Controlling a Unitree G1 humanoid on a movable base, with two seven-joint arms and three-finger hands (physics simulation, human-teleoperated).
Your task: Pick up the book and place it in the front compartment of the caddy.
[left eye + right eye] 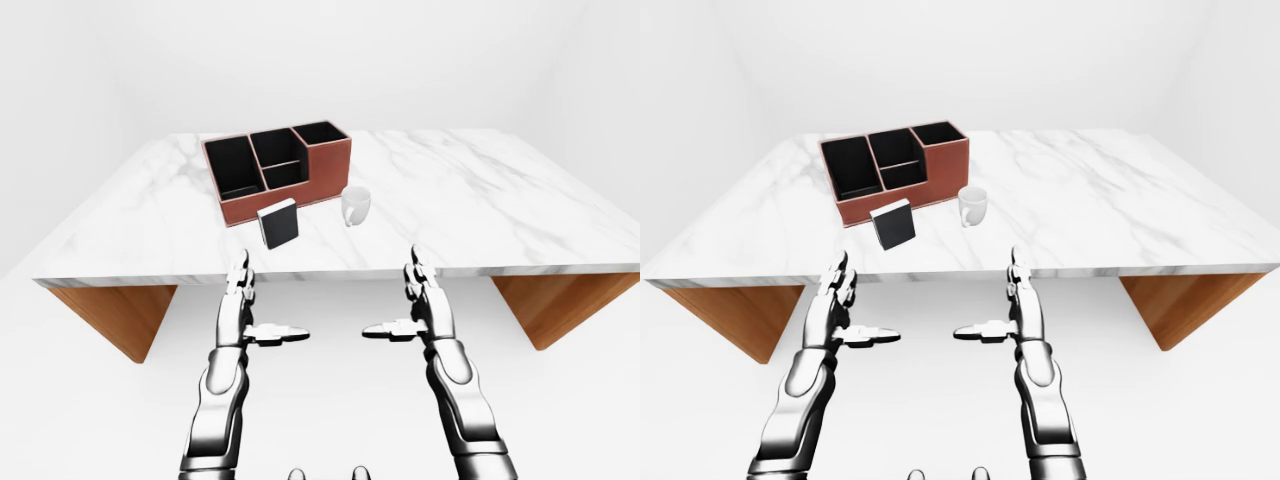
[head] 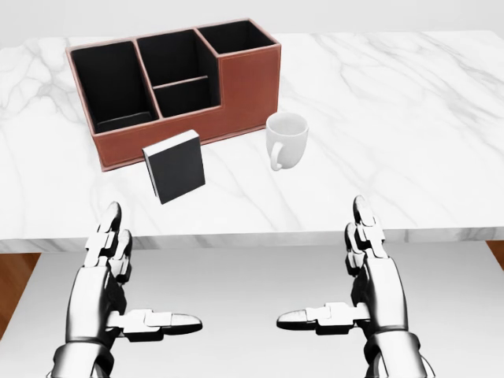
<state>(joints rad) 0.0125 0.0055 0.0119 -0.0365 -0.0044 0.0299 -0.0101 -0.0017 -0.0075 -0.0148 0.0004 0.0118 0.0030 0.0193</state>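
Nearest the camera, the left hand (image 2: 106, 272) and the right hand (image 2: 370, 272) are hovering off the near edge of the bench (image 2: 409, 126), below it in the head view, palms turned toward each other. The fingers (image 2: 110, 232) of both are standing straight and close together, thumbs jutting inward, and neither is holding anything. This looks like the approach step: nothing is grasped yet, and both hands are waiting short of the marble top.

Just past the bench edge, the book (image 2: 174, 166) is standing upright, dark cover toward the camera and leaning slightly. It is sitting above and a little right of the left hand in the head view, clear of its fingertips and well apart from the right hand. The left hand is probably the better placed for the pick. The next move is calling for a reach over the edge, with the fingers straddling the book's thin sides before closing.

To the book's right, a white mug (image 2: 286, 139) is standing near enough to be knocked. Farther up, the caddy (image 2: 244, 83) is sitting just beyond the book, its compartments open and dark; the low one nearest the book seems to be the target.
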